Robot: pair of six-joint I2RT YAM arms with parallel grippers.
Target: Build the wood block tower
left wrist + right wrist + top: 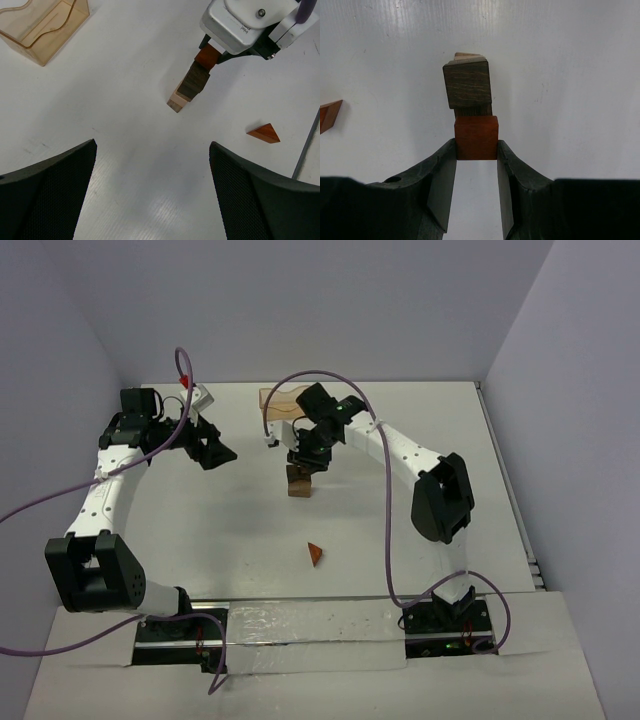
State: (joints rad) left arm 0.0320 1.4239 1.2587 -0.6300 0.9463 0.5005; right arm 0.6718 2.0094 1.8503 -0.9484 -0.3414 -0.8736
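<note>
A small wood block tower (298, 483) stands mid-table, tan block at the bottom and dark brown blocks (192, 82) (468, 82) above it. My right gripper (303, 460) is shut on a reddish-brown block (476, 137), also visible in the left wrist view (206, 55), and holds it at the top of the stack; I cannot tell whether it rests on the stack. A reddish-brown triangular wedge (315, 554) (264, 133) (327, 115) lies alone nearer the front. My left gripper (218, 451) (152, 190) is open and empty, hovering to the left of the tower.
A pale orange translucent tray (280, 402) (42, 27) stands at the back of the table behind the tower. The right arm's elbow (442, 498) hangs over the right side. Walls close in the table on three sides.
</note>
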